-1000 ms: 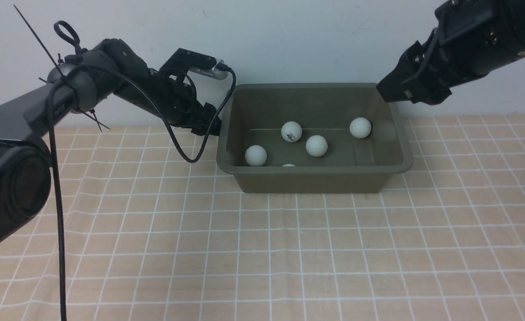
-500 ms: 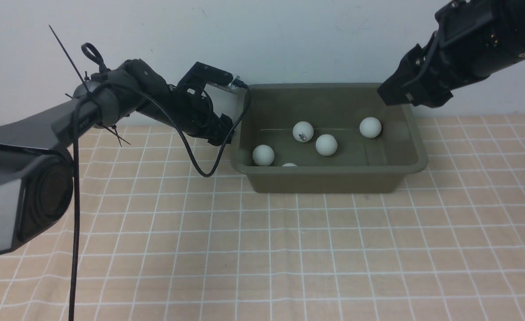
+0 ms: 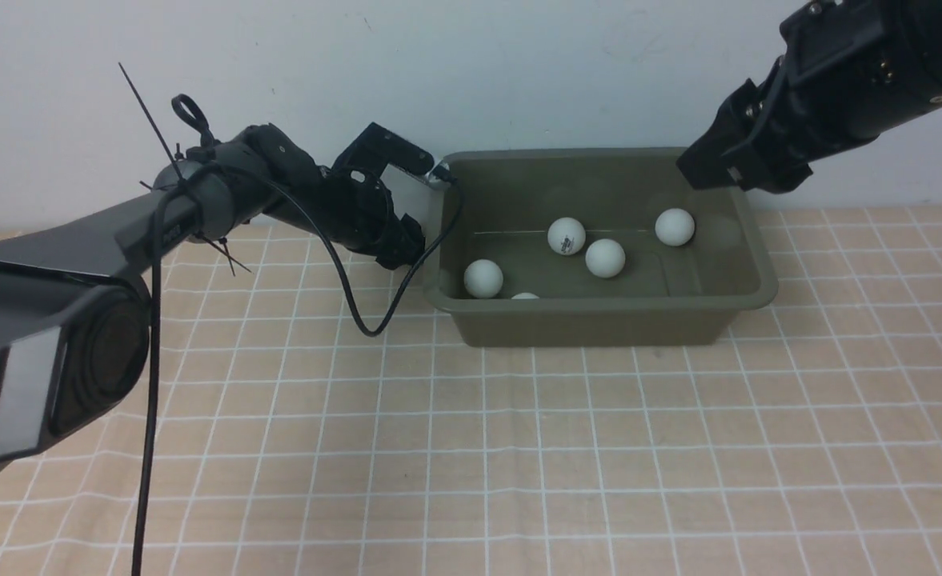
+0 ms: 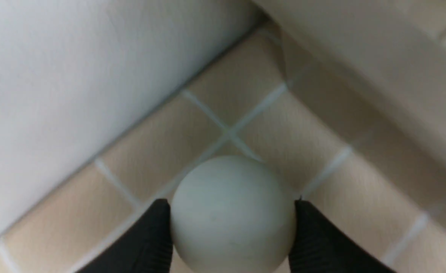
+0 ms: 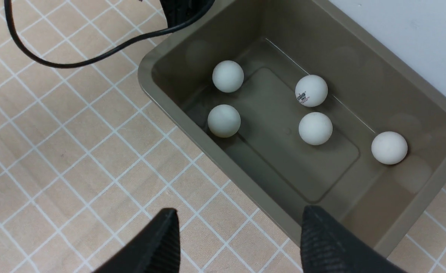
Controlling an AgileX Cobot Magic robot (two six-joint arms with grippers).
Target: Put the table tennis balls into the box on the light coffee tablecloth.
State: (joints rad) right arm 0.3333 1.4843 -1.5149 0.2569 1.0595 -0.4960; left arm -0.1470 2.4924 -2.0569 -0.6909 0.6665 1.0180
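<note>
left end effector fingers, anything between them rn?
Yes: one table tennis ball sits between the left end effector fingers, both touching its sides, over the tablecloth. Shows in the left wrist view only.

Five matte white table tennis balls [image 5: 315, 128] are seen resting on the floor of the olive-green box [image 3: 607, 318], one of them marked with a small dark logo. The box is set upright on the light coffee tablecloth [image 3: 519, 448], close to the wall. A sixth ball [image 4: 233, 215] is pinched between two black fingertips [image 4: 152, 237] just beside the box's outer wall.
</note>
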